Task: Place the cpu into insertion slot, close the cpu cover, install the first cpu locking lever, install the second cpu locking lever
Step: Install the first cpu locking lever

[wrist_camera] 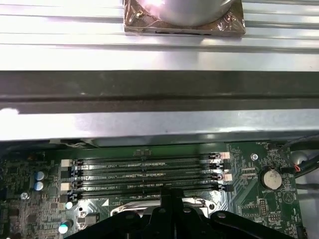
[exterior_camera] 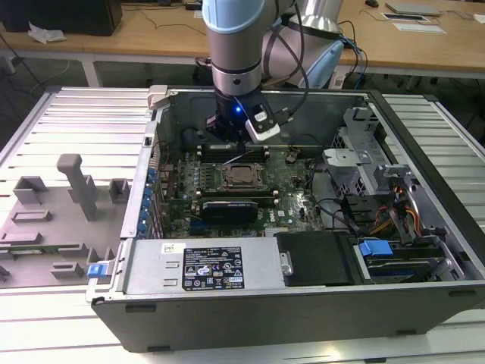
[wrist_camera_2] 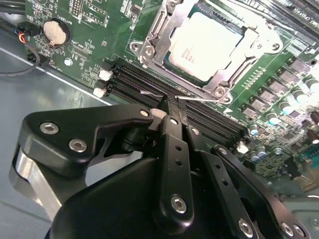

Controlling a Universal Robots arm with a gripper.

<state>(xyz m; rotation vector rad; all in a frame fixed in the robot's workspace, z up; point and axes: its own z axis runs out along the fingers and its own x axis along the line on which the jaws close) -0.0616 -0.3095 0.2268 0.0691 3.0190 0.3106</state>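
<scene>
- On a slatted metal surface (exterior_camera: 68,114): one open computer case (exterior_camera: 227,318), laid flat, with its green motherboard (exterior_camera: 178,189) facing up.
- Inside the case, toward the exterior view's right: a drive cage (exterior_camera: 364,163), loose cables (exterior_camera: 394,216) and one blue tab (exterior_camera: 374,247). Along the near wall: one labelled power supply (exterior_camera: 204,269).
- Just beside the socket in the exterior view, on its near side: one black graphics card (exterior_camera: 231,208).
- Outside the case, on the exterior view's left: several grey holder blocks (exterior_camera: 76,189) standing on the surface.
- Between the socket and the far case wall: four black memory slots (wrist_camera: 144,173), counted in the first wrist view, with white latches at their ends.
- On the board, well apart from the socket: one coin cell (wrist_camera_2: 54,31).
- Seated in the insertion slot (wrist_camera_2: 144,50): one cpu (wrist_camera_2: 207,45), pale metal top up. Lying flat around it: the cpu cover (wrist_camera_2: 255,39), framing that top through its window.
- Coming down from the arm (exterior_camera: 235,38) into the case: the gripper (wrist_camera_2: 168,102), hanging over the memory slots, just beside the socket's edge.
- Fingers (wrist_camera_2: 172,149) drawn together, with no gap seen between the tips.
- Right at the tips: the hooked end of one thin wire locking lever (wrist_camera_2: 149,93). Cannot tell whether pinched or only touched.
</scene>
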